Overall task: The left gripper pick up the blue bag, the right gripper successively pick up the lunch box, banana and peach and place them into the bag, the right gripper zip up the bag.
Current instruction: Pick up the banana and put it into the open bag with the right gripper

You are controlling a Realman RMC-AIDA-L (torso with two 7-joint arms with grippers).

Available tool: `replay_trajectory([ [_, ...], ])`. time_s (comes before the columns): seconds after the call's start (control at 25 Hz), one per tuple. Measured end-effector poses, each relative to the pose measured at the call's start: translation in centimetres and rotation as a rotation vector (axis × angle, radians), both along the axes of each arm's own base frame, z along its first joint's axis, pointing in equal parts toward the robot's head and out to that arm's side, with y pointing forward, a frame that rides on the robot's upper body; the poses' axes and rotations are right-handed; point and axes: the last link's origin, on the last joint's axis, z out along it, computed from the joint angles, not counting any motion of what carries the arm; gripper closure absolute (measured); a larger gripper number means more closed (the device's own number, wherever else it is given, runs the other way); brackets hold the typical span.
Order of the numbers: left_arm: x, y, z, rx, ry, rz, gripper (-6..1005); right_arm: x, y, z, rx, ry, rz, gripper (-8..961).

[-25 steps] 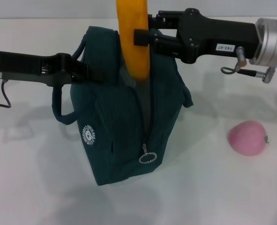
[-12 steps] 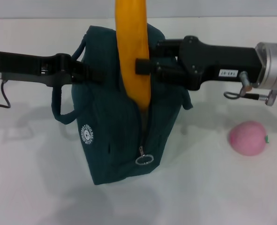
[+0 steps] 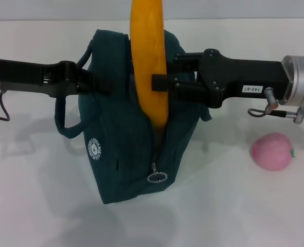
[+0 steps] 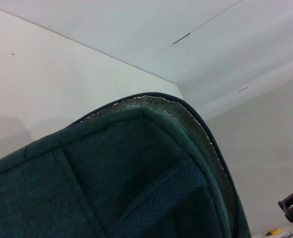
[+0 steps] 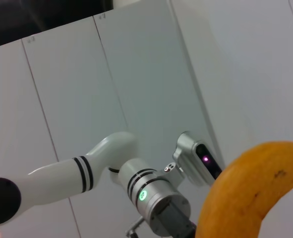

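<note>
The blue bag [image 3: 133,139] stands upright on the white bench [image 3: 33,206], roughly midway across it and nearer the front edge than the back, its zipper open at the top and its silver ring pull [image 3: 157,177] hanging low on the front seam. A round white logo [image 3: 93,148] shows on the side facing the bench's left edge.

The left tool [image 3: 97,82] reaches in from the left edge at the height of the bag's top and is clenched on the bag's upper rim beside one padded handle [image 3: 64,121], which droops in a loop below the arm. In the left wrist view the teal fabric fills most of the picture, with a strip of silver lining [image 4: 186,116] along the opened rim.

The right tool [image 3: 159,82] comes in from the right edge above the bag and is clamped on the banana [image 3: 148,56], holding it upright. The banana's lower tip sits in the bag's opening, touching the parted zipper, while its upper part rises out of view. In the right wrist view the banana's curved end shows at the lower right.

The peach [image 3: 271,151] lies on the bench near the right edge, well apart from the bag.
</note>
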Motion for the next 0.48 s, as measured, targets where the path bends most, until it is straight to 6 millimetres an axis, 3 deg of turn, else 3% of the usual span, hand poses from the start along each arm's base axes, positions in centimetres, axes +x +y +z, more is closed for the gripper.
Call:
replay_trajectory([
  [0.48, -0.11, -0.1, -0.05, 0.001, -0.001, 0.001, 965, 0.38, 0.02, -0.17, 0.003, -0.007, -0.022, 548],
])
